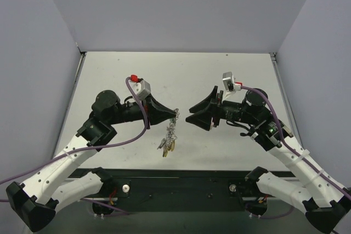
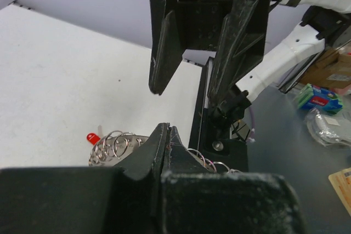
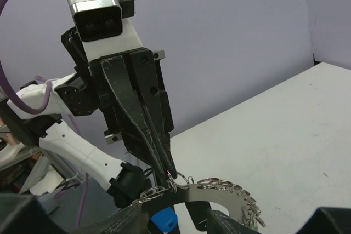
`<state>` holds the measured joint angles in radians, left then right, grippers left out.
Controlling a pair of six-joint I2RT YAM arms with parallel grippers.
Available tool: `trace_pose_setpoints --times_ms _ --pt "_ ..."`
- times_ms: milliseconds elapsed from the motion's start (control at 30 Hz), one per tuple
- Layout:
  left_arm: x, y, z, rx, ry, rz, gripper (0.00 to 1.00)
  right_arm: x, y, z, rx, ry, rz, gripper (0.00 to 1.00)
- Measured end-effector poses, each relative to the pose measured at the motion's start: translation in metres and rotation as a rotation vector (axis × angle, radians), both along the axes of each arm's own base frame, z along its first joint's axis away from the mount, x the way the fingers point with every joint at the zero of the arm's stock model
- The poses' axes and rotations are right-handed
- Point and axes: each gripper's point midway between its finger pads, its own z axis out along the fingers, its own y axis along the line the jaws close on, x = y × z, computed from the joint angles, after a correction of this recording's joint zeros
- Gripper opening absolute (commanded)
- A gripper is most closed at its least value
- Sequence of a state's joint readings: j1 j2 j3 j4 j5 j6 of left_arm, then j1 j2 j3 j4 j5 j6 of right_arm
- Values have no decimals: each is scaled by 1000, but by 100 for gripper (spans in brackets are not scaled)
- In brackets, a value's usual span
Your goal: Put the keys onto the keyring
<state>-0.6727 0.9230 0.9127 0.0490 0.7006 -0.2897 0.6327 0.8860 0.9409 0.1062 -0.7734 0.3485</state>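
Arms face each other over the white worktop (image 1: 109, 75), hands nearly tip to tip near its middle.

Left hand (image 1: 176, 113): clenched, pinching the keyring (image 1: 170, 130) at its top end. The ring dangles below the tips as a silvery coiled tangle. Keys (image 1: 166, 147) bunch at the low end of it, gold-yellow showing, close to the worktop's front edge. From the top view I can't tell whether that bunch touches the surface or hangs clear.

Left wrist cam: left hand (image 2: 167, 135) has its jaws pressed flat together. Keyring (image 2: 112, 145) coils stick out on the left of them, with a red key head (image 2: 92, 137) just beside the coils.

Right wrist cam agrees. Left hand (image 3: 169, 168) points down with its tips closed on one loop of the keyring (image 3: 219, 186), and the ring arcs off to the right of the pinch. A blue key head (image 3: 163, 221) sits just under that arc.

Right hand (image 1: 188, 114): released, jaws spread in a V, nothing held. It points at the left hand, just beside the keyring, with a small gap showing in the top view. In the left wrist cam the right hand (image 2: 186, 94) hangs above the left tips, fingers well apart.
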Motion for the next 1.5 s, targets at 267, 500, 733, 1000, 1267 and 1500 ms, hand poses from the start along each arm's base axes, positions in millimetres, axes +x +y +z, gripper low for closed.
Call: trace_pose_setpoints --times_ms 267,500,733,1000,1267,1500 --pt "-14 -4 26 -96 -12 -77 0 -14 12 6 27 3 75 47" --pt "-18 -7 30 -130 1 -114 0 -16 16 10 46 -1 90 46" --pt "-20 -10 25 -136 28 -146 0 -17 21 15 63 -17 105 40" --pt "-23 -11 27 -152 37 -172 0 -16 27 10 57 -3 116 31" --pt "-21 -12 29 -183 50 -184 0 -20 28 15 76 1 133 0" --pt "-22 -12 35 -212 51 -196 48 -24 28 22 99 -4 149 0"
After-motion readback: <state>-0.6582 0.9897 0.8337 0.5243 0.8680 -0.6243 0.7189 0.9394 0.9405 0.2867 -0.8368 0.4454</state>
